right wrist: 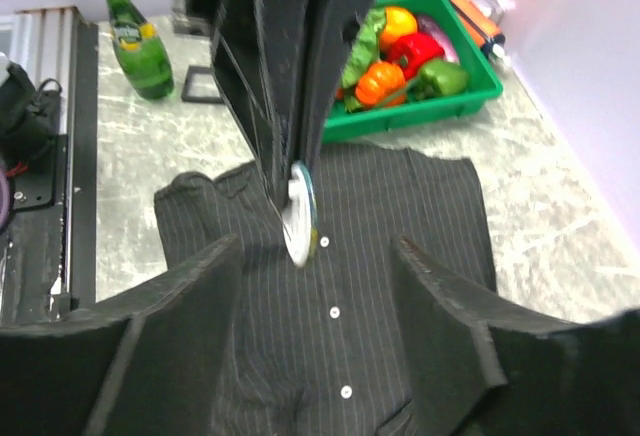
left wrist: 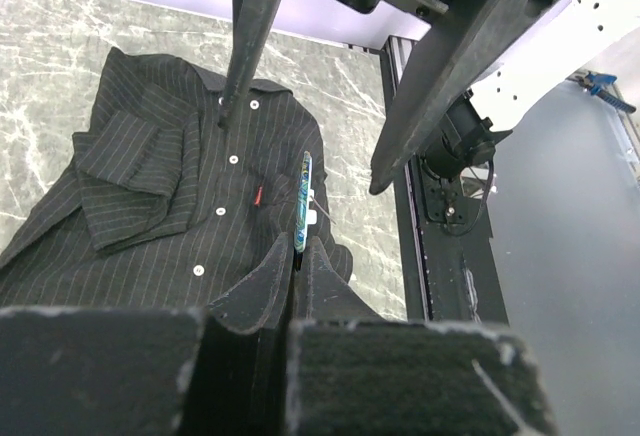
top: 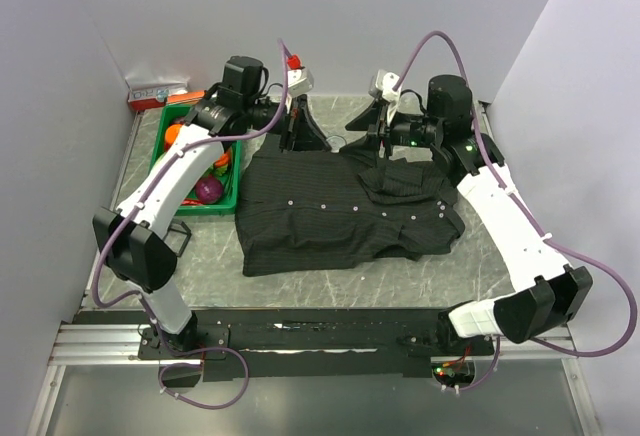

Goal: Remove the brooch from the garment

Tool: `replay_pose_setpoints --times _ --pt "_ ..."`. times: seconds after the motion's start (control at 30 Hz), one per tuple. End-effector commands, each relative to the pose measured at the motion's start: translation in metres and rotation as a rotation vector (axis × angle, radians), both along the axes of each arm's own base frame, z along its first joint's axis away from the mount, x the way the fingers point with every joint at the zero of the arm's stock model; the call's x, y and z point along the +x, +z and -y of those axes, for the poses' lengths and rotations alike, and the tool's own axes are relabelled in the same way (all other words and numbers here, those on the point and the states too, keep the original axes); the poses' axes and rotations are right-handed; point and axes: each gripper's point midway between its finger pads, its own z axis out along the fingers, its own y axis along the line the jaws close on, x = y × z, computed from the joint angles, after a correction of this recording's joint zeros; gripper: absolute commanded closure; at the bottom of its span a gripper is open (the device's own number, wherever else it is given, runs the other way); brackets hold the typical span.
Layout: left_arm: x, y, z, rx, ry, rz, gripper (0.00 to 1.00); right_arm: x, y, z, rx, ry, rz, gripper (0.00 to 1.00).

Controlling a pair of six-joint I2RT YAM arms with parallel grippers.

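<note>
The garment (top: 340, 211), a dark pinstriped shirt with pale buttons, lies flat on the marble table (top: 480, 256). My left gripper (left wrist: 297, 248) hangs above the garment (left wrist: 160, 186), shut on the brooch (left wrist: 302, 201), a small round disc with a blue-green face and a white back. In the right wrist view the brooch (right wrist: 300, 214) dangles from the left fingers (right wrist: 290, 76) over the button row. My right gripper (right wrist: 315, 246) is open, one jaw on each side of the disc, touching nothing. A tiny red piece (left wrist: 258, 194) shows on the cloth beside the buttons.
A green bin (top: 236, 181) of toy vegetables stands left of the shirt, its rim (right wrist: 430, 114) near the hem. A green bottle (right wrist: 135, 41) stands on the table. A red-and-white box (top: 157, 94) lies at the back left. The mounting rail (top: 300, 328) runs along the near edge.
</note>
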Motion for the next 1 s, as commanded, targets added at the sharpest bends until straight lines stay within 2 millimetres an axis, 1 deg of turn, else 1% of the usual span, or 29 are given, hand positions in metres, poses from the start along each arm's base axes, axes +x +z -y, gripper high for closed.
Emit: replay_pose_setpoints --times 0.0,0.1,0.2,0.33,0.53,0.63,0.8,0.97 --pt "-0.003 0.020 0.005 -0.037 -0.039 0.086 0.99 -0.005 0.026 -0.008 0.043 0.060 0.049 0.39" --pt "-0.002 0.021 0.006 -0.040 -0.040 0.084 0.99 -0.005 0.027 -0.008 0.042 0.058 0.049 0.40" --pt "-0.005 0.022 0.006 -0.042 -0.047 0.079 0.99 -0.004 0.022 -0.007 0.032 0.048 0.043 0.41" --pt "-0.007 0.022 0.008 -0.041 -0.049 0.082 0.99 -0.005 0.018 -0.007 0.028 0.052 0.034 0.45" --pt "-0.008 0.022 0.010 -0.039 -0.048 0.085 0.99 -0.003 0.015 -0.008 0.015 0.046 0.031 0.51" --pt "-0.009 0.023 0.010 -0.038 -0.048 0.091 0.99 -0.002 0.012 -0.009 0.007 0.048 0.030 0.52" --pt "-0.009 0.021 0.010 -0.030 -0.043 0.094 0.99 -0.009 0.012 -0.009 0.012 0.080 0.031 0.50" --pt "-0.010 0.021 0.009 -0.028 -0.041 0.096 0.99 -0.013 0.008 -0.010 0.005 0.108 0.027 0.48"
